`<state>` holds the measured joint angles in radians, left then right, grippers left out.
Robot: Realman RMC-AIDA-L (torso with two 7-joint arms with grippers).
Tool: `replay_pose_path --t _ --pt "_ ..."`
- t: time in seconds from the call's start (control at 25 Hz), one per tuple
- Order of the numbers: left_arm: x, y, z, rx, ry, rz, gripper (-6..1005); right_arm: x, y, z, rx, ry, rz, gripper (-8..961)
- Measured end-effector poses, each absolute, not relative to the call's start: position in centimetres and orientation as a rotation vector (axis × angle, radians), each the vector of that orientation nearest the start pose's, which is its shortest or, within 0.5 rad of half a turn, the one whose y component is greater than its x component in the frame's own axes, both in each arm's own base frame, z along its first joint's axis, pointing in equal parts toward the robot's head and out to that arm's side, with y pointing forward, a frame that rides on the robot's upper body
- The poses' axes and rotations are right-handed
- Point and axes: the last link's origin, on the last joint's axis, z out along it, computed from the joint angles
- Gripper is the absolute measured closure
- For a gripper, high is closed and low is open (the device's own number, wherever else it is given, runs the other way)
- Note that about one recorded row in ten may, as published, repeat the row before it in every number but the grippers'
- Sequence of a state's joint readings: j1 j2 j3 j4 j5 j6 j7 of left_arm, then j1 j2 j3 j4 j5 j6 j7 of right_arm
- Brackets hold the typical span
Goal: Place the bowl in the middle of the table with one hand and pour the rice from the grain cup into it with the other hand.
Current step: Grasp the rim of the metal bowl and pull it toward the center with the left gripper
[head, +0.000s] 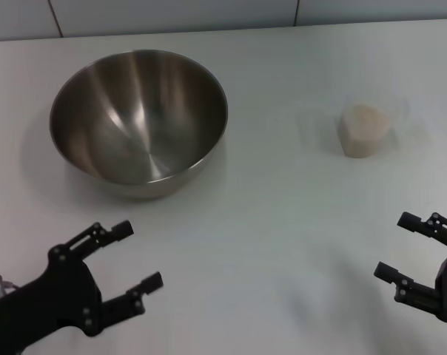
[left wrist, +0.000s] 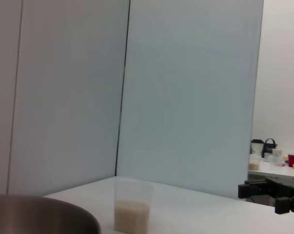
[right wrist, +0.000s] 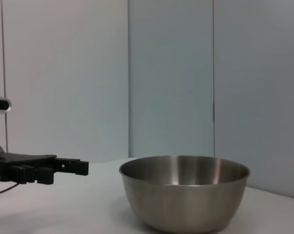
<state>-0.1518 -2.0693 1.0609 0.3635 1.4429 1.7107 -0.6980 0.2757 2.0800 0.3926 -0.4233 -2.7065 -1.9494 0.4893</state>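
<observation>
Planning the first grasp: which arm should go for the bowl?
Left. The bowl sits on the robot's left, straight ahead of the open left end effector; the right end effector is nearer the cup.

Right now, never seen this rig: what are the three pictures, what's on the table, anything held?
It is a two-armed robot. The head picture looks down at a white table. The left gripper and right gripper sit near the robot, both open, holding nothing. A steel bowl stands on the left, empty. A clear cup with rice stands on the right. The other two pictures come from wrist cameras: the left shows the cup, the right shows the bowl.
</observation>
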Motion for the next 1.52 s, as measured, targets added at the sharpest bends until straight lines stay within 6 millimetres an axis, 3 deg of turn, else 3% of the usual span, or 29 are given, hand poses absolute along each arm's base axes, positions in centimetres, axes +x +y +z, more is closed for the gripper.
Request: replay_pose_path --t 0.28,0.32,0.36,0.48,0.52,0.56,0.68,1.0,1.52 --pt "-31.4 20.9 -0.7 -2.209 -0.437 -1.16 173 34.6 17.7 0.2 -2.376 0.301 0.878 171" --pt "-31.9 22.0 0.7 -2.093 -0.531 -1.208 173 34.5 17.8 0.2 -2.373 0.301 0.883 171" --pt "-31.9 22.0 0.7 -2.093 -0.531 -1.208 173 34.4 17.9 0.1 -2.371 0.301 0.889 171" --pt "-32.5 24.1 2.5 -2.014 -0.711 -1.248 173 34.4 18.2 0.0 -2.369 0.303 0.885 170" --pt "-32.7 25.7 3.3 -2.02 -0.814 -1.223 173 34.4 18.4 -0.1 -2.368 0.304 0.882 170" --pt "-32.7 25.7 3.3 -2.02 -0.814 -1.223 173 34.3 18.6 -0.2 -2.369 0.304 0.882 170" --pt "-32.5 28.5 3.9 -2.061 -0.93 -1.097 173 34.2 19.1 -0.3 -2.37 0.3 0.882 170" --pt "-31.4 33.6 4.7 -2.102 -1.12 -0.829 174 33.5 20.5 -0.4 -2.34 0.279 0.91 171" --pt "-28.5 37.5 6.3 -2.15 -1.277 -0.394 174 32.8 22.2 -0.8 -2.265 0.291 0.943 171"
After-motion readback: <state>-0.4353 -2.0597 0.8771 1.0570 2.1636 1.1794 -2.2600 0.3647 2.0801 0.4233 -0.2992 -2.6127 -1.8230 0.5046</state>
